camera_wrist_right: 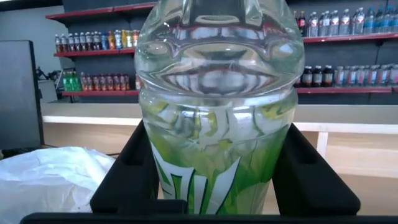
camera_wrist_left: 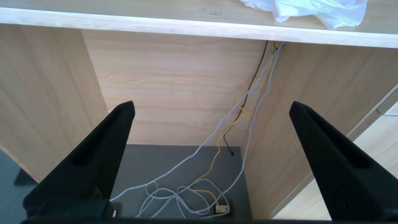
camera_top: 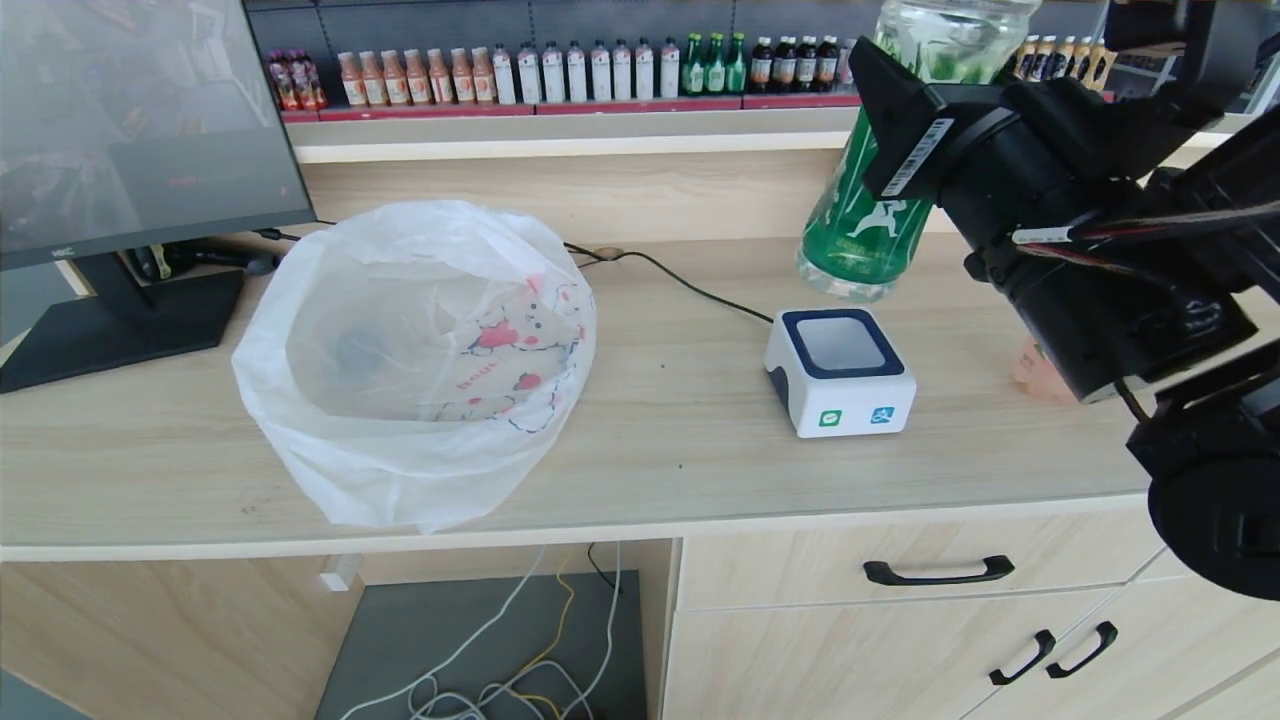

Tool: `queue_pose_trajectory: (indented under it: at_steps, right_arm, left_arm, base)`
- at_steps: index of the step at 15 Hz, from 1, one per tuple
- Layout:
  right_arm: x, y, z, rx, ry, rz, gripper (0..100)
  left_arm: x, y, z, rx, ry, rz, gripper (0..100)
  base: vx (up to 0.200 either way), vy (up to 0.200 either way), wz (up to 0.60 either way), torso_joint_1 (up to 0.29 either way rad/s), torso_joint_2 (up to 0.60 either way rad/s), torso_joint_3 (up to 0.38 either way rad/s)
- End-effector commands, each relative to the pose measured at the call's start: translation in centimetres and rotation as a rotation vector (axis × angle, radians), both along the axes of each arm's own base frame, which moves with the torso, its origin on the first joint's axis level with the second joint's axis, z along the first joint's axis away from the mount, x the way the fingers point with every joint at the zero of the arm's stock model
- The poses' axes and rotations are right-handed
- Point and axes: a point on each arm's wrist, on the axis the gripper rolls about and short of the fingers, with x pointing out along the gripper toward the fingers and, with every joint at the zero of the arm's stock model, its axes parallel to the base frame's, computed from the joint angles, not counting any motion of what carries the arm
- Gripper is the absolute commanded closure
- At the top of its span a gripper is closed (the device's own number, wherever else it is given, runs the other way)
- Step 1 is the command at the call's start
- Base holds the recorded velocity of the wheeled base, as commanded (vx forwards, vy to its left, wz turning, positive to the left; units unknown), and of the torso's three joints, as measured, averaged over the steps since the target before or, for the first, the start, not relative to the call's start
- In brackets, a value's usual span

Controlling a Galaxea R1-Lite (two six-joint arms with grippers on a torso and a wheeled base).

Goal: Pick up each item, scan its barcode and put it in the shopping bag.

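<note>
**Checkout counter: state of items**

1. Bottle: clear plastic with a green label. It is lifted off the counter, tilted, and sits behind and slightly right of the scanner, base lowest. It is not over the scanner's window.
2. Right gripper: clamped on the bottle, one finger on each side of the body, above and behind the scanner.
3. Left gripper: fingers spread wide and holding nothing. It hangs below the counter edge, low and left of the scanner, facing the cables under the counter.
4. Scanner: white cube with a dark-rimmed window facing up. It stands on the counter with its cord running off behind it.
5. Shopping bag: white plastic with its mouth open, well to the left of the scanner. A faint dark shape shows through its wall; whether it is an item cannot be told.
6. Small peach-coloured object: right of the scanner, partly hidden by the right arm. It may be an item waiting its turn.

**Progress (judged):** the bottle is picked up. Scanning and bagging it appear to remain.
</note>
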Motion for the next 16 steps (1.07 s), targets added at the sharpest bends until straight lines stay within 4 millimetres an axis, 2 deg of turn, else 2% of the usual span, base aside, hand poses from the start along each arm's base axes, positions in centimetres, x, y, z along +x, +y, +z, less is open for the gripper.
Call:
queue_pose_trajectory:
  at_steps: [1,2,8,16]
  right_arm:
    - [-0.12,-0.35,-0.76,-0.013,0.022,0.007,100]
    - [-0.16,-0.27,-0.95,-0.026,0.017,0.046,100]
    - [-0.33,-0.12,-1.35,0.000,0.024,0.160,100]
    - [-0.41,0.11,-1.31,-0.047,0.008,0.140,100]
  left_arm:
    - [0.00,0.00,0.00,-0.001,0.000,0.001,0]
    - [0.00,0.00,0.00,-0.003,0.000,0.001,0]
    - [0.00,0.00,0.00,-0.009,0.000,0.001,0]
    - [0.00,0.00,0.00,-0.007,0.000,0.001,0]
  base:
    - [0.000,0.000,0.00,0.000,0.00,0.000]
    - [0.000,0.000,0.00,0.000,0.00,0.000]
    - [0.000,0.200,0.00,0.004,0.00,0.001]
    - [0.000,0.200,0.00,0.004,0.00,0.004]
